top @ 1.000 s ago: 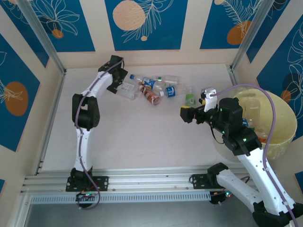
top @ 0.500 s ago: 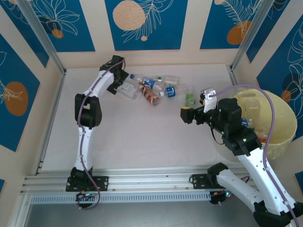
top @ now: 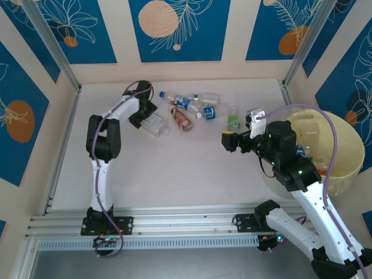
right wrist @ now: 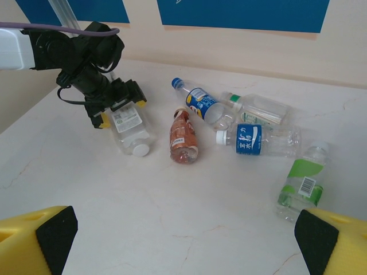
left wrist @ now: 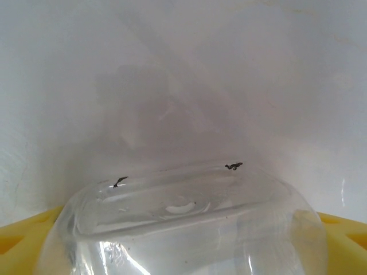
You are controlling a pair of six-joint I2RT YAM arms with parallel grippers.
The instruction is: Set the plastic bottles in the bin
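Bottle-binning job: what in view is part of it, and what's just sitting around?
Part of the job:
- white-cap clear bottle, between the left pincer fingers
- red-brown bottle
- blue-cap bottle
- blue-label bottle
- green-cap bottle
- green-label bottle
- bin

Just there:
- table
- blue wall panels
- aluminium rail

The left gripper [top: 145,114] has pulled back toward the robot, and the clear bottle [top: 156,124] caught between its jaws has slid along with it, now lying slightly apart from the other bottles [top: 185,103].
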